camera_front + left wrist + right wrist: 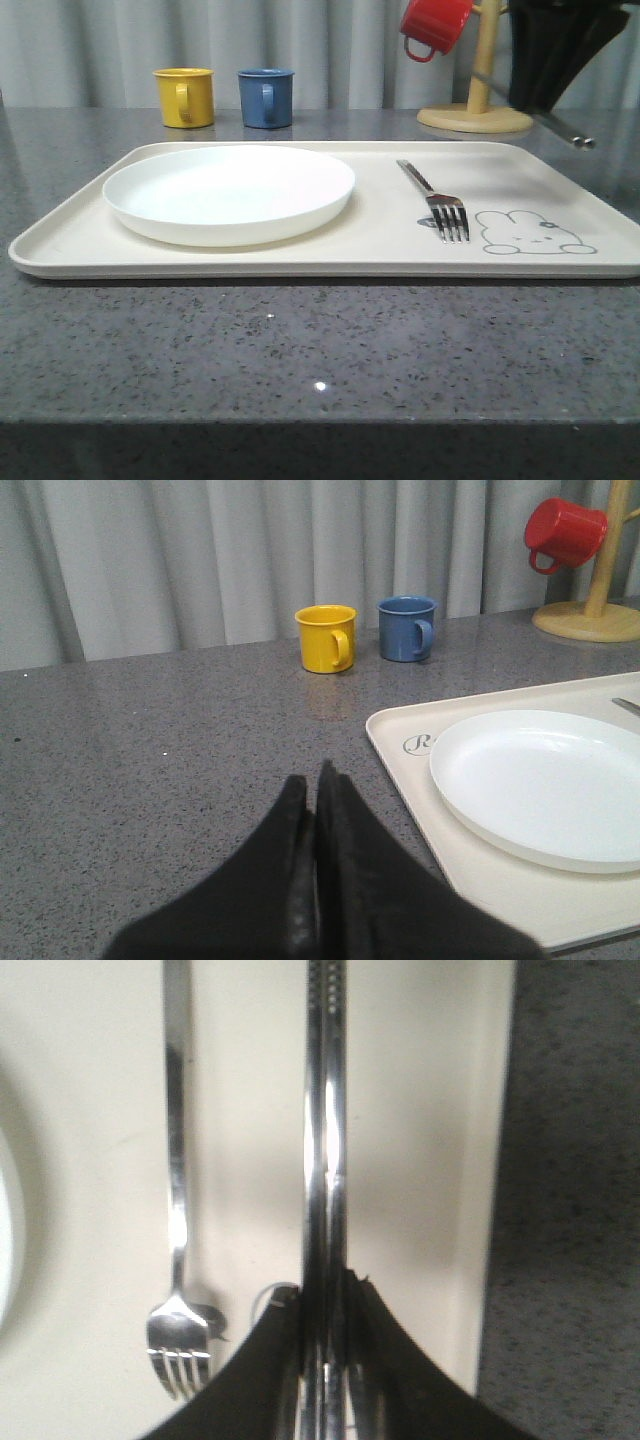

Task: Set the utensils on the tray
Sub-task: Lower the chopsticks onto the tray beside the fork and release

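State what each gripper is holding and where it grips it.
The right gripper clamps the pair of chopsticks around the middle, above the tray. The left gripper is shut on nothing.

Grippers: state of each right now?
Left gripper: closed, empty, over bare table beside the tray.
Right gripper: closed on the chopsticks, above the tray.
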`<state>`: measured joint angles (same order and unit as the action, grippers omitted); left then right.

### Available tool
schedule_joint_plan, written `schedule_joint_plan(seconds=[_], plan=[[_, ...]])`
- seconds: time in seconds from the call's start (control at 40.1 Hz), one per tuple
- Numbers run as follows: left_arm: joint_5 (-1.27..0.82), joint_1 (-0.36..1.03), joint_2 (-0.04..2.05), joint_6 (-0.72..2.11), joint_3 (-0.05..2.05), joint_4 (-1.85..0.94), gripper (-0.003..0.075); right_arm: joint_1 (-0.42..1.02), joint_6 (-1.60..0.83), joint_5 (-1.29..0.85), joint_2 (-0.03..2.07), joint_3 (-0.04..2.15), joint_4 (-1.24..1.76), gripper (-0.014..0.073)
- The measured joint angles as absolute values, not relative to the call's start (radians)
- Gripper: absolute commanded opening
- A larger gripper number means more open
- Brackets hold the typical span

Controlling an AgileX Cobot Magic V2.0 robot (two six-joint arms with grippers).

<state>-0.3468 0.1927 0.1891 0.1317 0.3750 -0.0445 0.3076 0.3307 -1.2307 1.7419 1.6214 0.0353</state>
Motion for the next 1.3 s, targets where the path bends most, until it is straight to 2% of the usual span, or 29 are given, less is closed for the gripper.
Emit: schedule_joint_plan(seconds=[0.524,1.022,1.072,1.297], plan=[[-0.347,0.193,0.189,0.132,0.375,-0.044,-0.0018,0.319,0.406,-1.232,1.871,1.631,0.035,0.0025],[-0.347,0.193,0.189,0.132,0.375,-0.044,-0.0018,0.319,0.41,-1.228,1.906,1.635,0.035,0.0029],[-0.347,0.193,0.189,0.132,0.375,-0.044,-0.0018,0.319,0.41,-1.23,1.907,1.636,0.035,0.0048],[-0.347,0.193,0.189,0.132,0.375,-0.044,-0.0018,0.319,0.412,-1.23,1.907,1.636,0.035,0.0254]])
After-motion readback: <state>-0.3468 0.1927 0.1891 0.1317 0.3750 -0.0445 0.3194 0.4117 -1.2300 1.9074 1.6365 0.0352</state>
